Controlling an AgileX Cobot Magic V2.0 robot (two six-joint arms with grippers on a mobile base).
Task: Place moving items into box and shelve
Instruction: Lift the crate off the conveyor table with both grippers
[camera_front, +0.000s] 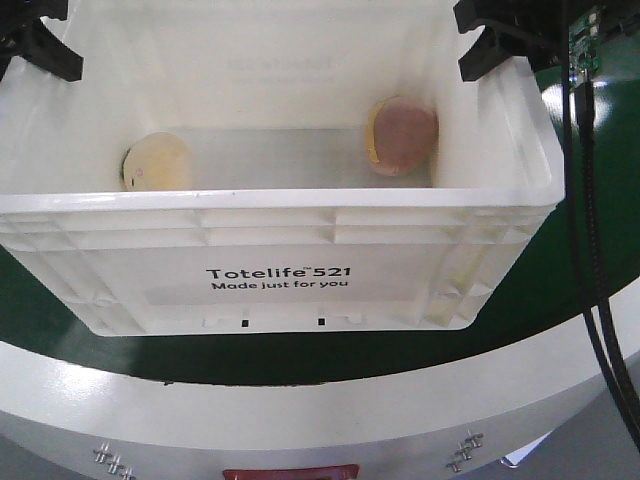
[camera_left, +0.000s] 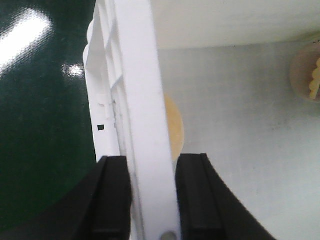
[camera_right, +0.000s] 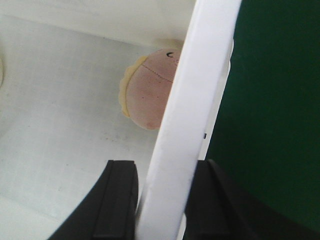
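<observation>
Box: off-white tote w/ ribbed rim and black print "Totelife 521 Made just for you" on the near wall, gripped at both side walls. Left hand straddles the left wall's rim, one black finger outside by the ribs, the other inside; narrow gap, both pads look pressed to the plastic. Right hand does the same on the right wall, fingers closed in tight on either side of the rim.

Just inside the left wall, near that hand, the cream ball lies on the box floor, about halfway back and partly hidden by the front rim. The pink-brown ball sits at the far right of the floor, against the right wall, w/ a yellowish frill along one edge and a stitched mark showing in the right wrist view. The balls are well apart, w/ bare floor between.

Under and around the box is the dark green tabletop; can't tell if the bottom rests on it. White table edge is in the foreground, black cables hang at the right.
</observation>
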